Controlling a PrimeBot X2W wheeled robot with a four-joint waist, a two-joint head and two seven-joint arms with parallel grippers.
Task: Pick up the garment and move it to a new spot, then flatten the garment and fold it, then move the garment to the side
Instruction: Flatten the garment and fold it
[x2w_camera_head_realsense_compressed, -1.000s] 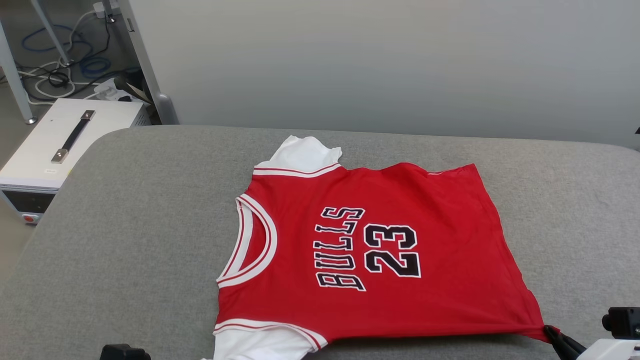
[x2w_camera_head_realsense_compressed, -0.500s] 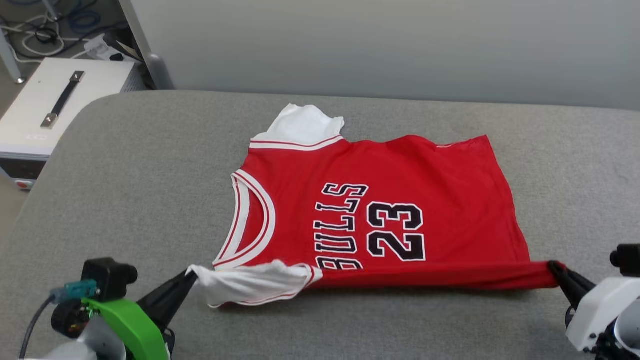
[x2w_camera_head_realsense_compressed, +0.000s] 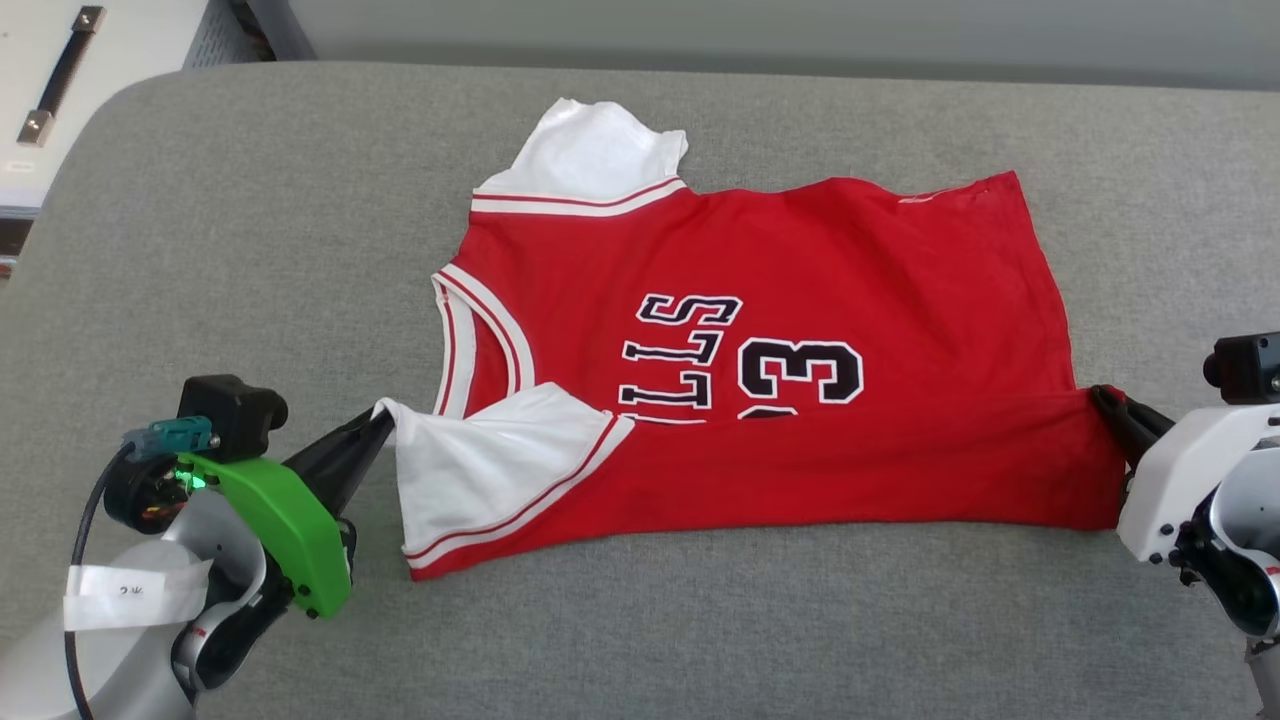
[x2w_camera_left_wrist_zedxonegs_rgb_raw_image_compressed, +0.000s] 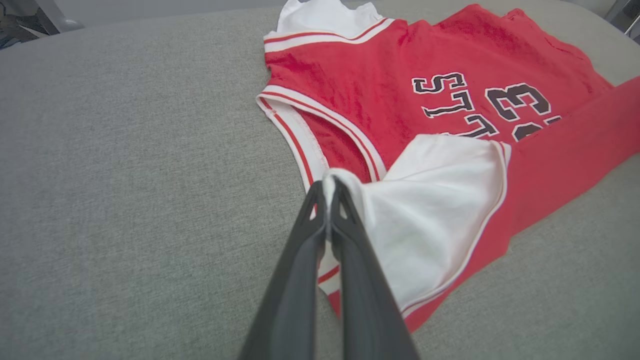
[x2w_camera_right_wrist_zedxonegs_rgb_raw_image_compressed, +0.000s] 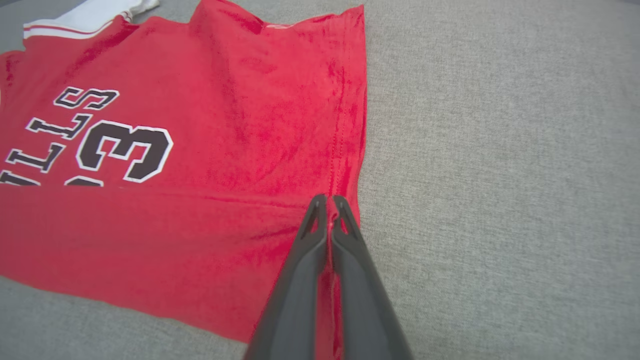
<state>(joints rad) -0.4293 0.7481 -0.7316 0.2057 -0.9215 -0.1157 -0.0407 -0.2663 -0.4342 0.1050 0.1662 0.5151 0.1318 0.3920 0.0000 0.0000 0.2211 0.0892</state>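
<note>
At the far left you have the white box (x2w_camera_head_realsense_compressed: 40, 60) with a black handle, off the corner of the grey pad (x2w_camera_head_realsense_compressed: 250, 220). A white label (x2w_camera_head_realsense_compressed: 130, 592) on your left arm carries marks too small to read. Your left gripper (x2w_camera_head_realsense_compressed: 380, 415) has its fingers pressed together on the tip of the white sleeve (x2w_camera_head_realsense_compressed: 480, 460); the left wrist view shows white cloth pinched between them (x2w_camera_left_wrist_zedxonegs_rgb_raw_image_compressed: 327, 187). The garment (x2w_camera_head_realsense_compressed: 850, 250) lies mid-pad, collar to the left and hem to the right, with its near edge turned up over the front. The black lettering now reads only "LLS" and "3". Half a second ago you could read "ULLS" and nearly the whole "23", so the folded strip has come further across the print and lies wider. The head camera has also tilted down since then, which shifts the whole picture. At the right, your right gripper (x2w_camera_head_realsense_compressed: 1100, 397) is clamped on the red hem corner, seen pinched in its wrist view (x2w_camera_right_wrist_zedxonegs_rgb_raw_image_compressed: 329, 200).
</note>
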